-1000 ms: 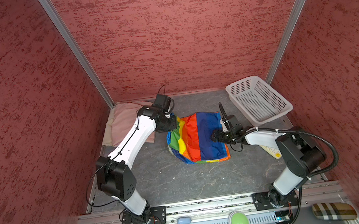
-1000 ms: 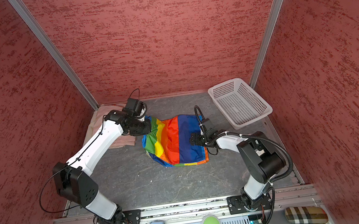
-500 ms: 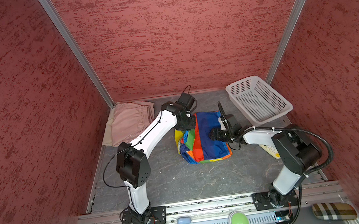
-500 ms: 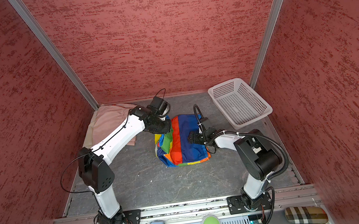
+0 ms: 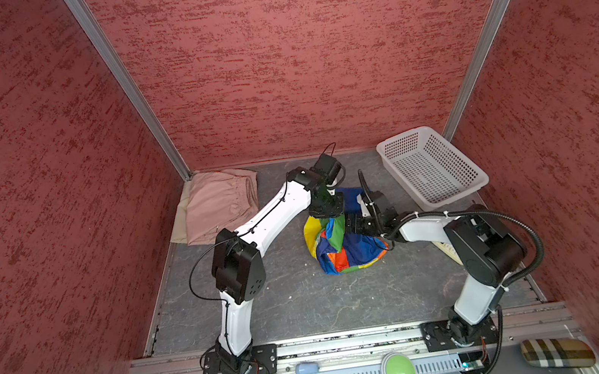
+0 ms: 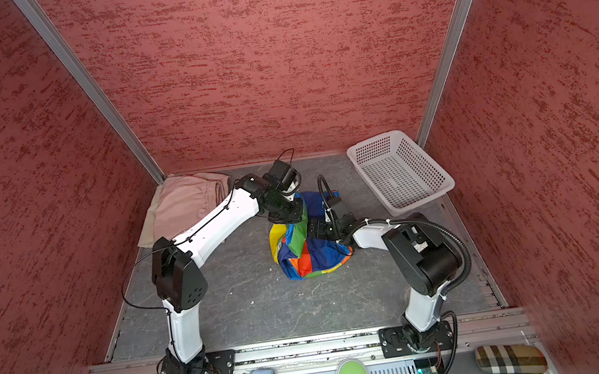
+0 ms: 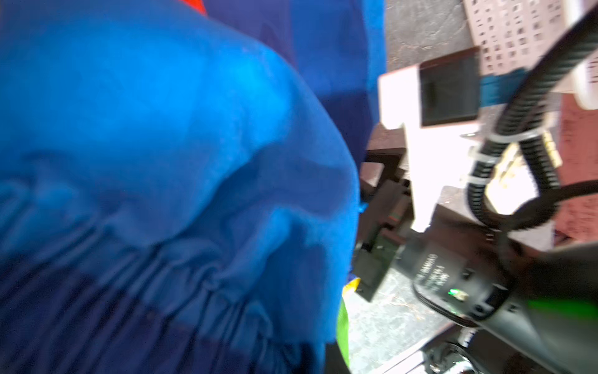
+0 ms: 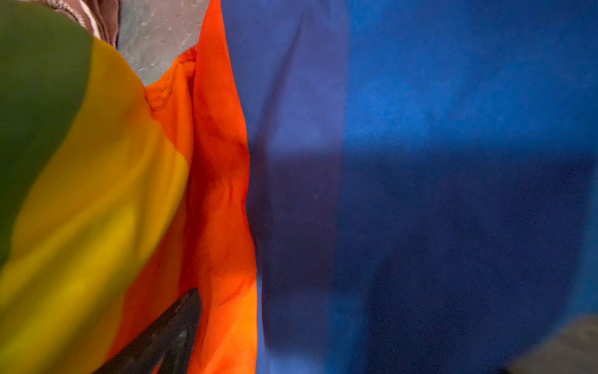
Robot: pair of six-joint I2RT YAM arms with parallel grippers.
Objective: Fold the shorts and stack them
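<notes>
One pair, the rainbow shorts (image 5: pixel 343 255), lies bunched in mid bench (image 5: pixel 306 306); the left claw (image 5: pixel 329 218) pinches a raised fold, the right claw (image 5: pixel 351 225) gapes wide beside it. Thin shiny cloth looks light, limp, slippery; I'd grip the gathered waistband (image 7: pixel 181 268)

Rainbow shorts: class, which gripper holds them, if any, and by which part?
The left gripper, shut, pinches the rainbow shorts by a lifted green-striped fold; the right gripper is open, holding nothing.
</notes>
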